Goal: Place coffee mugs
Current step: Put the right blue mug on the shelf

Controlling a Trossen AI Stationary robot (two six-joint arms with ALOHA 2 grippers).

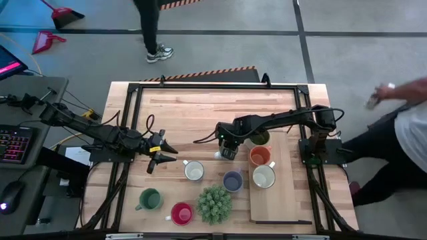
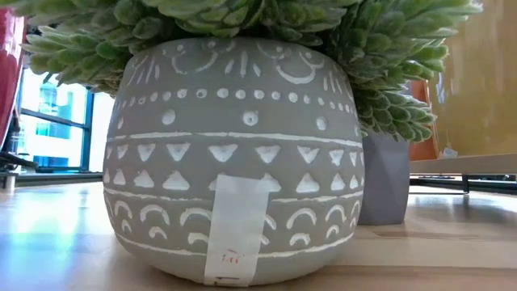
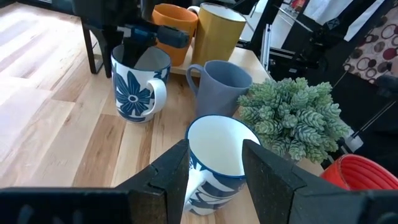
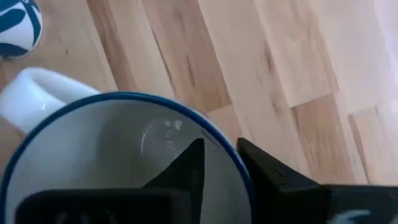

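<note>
The right end effector [image 1: 228,149] reaches in from the right side to mid-desk and sits right at the rim of the flower mug [image 1: 225,154], a white mug with a blue rim and a blue flower on its side, which stands upright on the desk [image 1: 200,110]. In the right wrist view the end effector [image 4: 221,158] is at the blue rim of that mug [image 4: 93,155], but I cannot tell whether it has closed on it. The left end effector [image 1: 170,154] hangs over the left half of the desk, partly open and holding nothing. It points toward the white mug [image 1: 193,171], which stands apart from it. In the left wrist view this mug [image 3: 214,146] shows beyond the parted fingers [image 3: 168,171], with blue markings on its side. Just right of the white mug stands the grey mug [image 1: 232,180], and near the front edge is the plant [image 1: 214,204] in a grey patterned pot [image 2: 234,153]. The red mug [image 1: 181,213] is just left of the plant, with the green mug [image 1: 150,199] farther left. A board [image 1: 293,193] lies on the right part of the desk. On it stand the orange mug [image 1: 259,157] and the pale mug [image 1: 263,177] close together, and the olive mug [image 1: 259,138] shows partly under the right arm. A person [image 1: 407,127] is beside the desk on the right. Another person [image 1: 152,30] stands on the floor beyond it.
</note>
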